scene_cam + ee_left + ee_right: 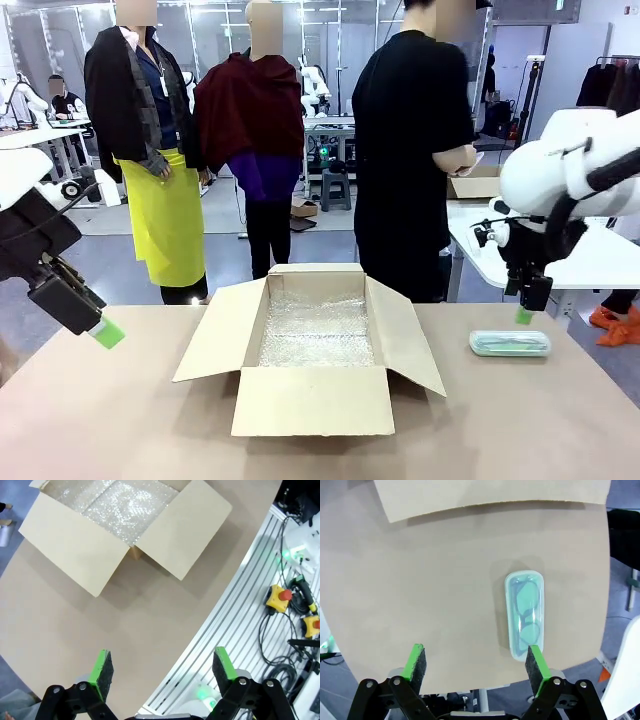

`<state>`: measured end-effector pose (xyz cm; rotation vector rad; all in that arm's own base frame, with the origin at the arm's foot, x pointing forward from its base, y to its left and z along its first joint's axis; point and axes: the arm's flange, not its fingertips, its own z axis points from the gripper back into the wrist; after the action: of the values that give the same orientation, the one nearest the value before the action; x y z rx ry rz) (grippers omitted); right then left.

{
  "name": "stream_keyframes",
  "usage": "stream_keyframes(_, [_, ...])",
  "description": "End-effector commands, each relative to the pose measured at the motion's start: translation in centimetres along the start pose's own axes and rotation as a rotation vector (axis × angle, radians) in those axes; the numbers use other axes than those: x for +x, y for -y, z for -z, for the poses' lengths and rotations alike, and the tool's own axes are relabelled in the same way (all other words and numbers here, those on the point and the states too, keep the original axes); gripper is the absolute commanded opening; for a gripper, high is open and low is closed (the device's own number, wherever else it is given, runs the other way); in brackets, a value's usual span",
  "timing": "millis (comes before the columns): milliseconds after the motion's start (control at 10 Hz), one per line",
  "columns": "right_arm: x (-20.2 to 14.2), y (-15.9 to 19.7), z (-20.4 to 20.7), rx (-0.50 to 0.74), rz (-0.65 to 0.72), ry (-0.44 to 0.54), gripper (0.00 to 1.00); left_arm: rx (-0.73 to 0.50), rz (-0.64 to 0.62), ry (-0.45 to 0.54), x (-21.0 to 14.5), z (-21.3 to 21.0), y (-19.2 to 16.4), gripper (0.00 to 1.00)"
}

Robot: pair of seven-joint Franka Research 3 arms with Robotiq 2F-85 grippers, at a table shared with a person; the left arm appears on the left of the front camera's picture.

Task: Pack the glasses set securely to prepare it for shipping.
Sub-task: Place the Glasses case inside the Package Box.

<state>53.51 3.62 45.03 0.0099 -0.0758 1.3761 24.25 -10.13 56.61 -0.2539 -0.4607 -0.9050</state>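
The right gripper [476,656] is open, and the mint green clear-wrapped glasses pack [525,614] lies on the table well below the fingers. The left gripper [162,662] is open too, with the brown cardboard box [75,545] ahead.

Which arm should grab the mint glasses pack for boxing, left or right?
Right. The right gripper hangs open well above the mint pack, which lies to the right of the open box. The left gripper is open too, but across the box from it.
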Motion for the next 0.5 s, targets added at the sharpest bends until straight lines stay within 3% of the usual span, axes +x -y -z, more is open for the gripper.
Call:
stream_keyframes(0, [-0.1,3.8,1.5,0.061,-0.034,-0.016,1.0,-0.004,0.016,0.012,0.1,-0.1,0.0,1.0])
stream_keyframes(200, [-0.5,6.7,4.1,0.126,0.01,-0.019,1.0,-0.004,0.016,0.012,0.1,-0.1,0.0,1.0])
stream_keyframes(400, [-0.7,7.2,5.8,0.139,0.022,-0.051,1.0,-0.004,0.016,0.012,0.1,-0.1,0.0,1.0])
